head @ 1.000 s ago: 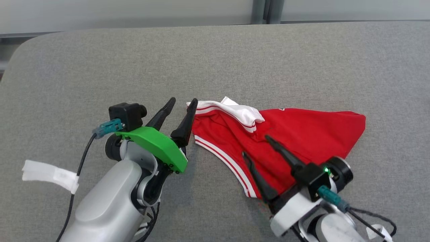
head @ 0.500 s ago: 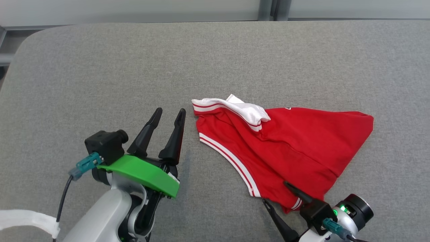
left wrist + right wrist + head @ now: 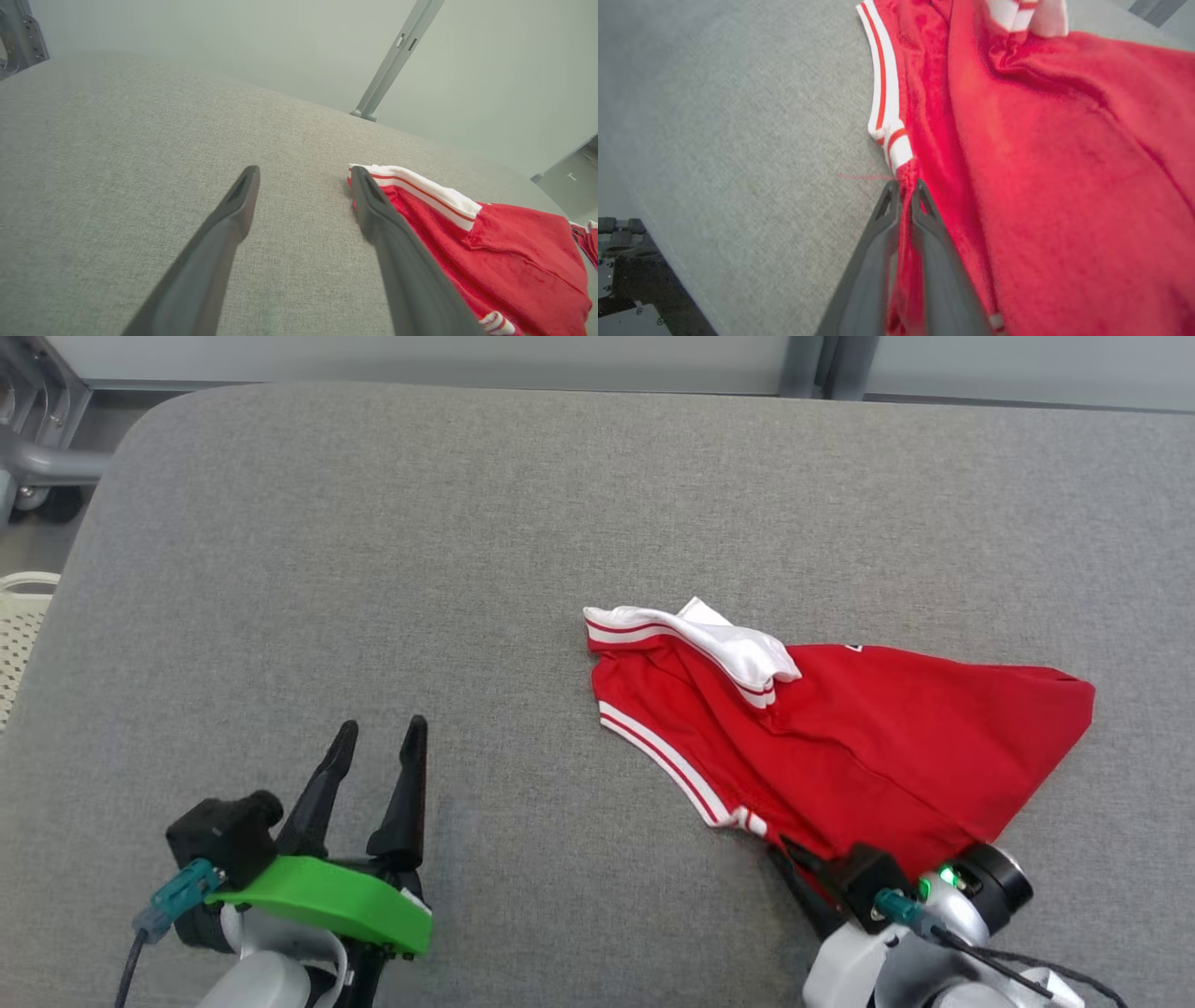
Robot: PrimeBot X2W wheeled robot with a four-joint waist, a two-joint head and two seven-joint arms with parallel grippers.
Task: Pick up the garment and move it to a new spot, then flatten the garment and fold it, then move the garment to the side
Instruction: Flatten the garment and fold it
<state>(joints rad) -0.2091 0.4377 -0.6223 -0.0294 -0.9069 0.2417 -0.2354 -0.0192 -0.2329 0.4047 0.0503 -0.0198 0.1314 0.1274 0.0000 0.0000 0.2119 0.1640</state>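
While my right pincer (image 3: 903, 187) pinches the red garment (image 3: 887, 737) at its near edge, just beside the striped trim (image 3: 896, 140), my left pincer (image 3: 378, 735) stands wide, well apart from it; garment lies crumpled on the grey pad (image 3: 373, 523).

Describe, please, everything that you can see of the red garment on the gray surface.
The red garment looks like a soft knit top with white trim carrying red stripes along its edges and a white flap folded over on top. It lies crumpled, roughly triangular, on the gray cloth surface, toward the robot's right. The right gripper has its fingers shut on a red edge beside the end of the striped trim. The left gripper is open and apart from it.
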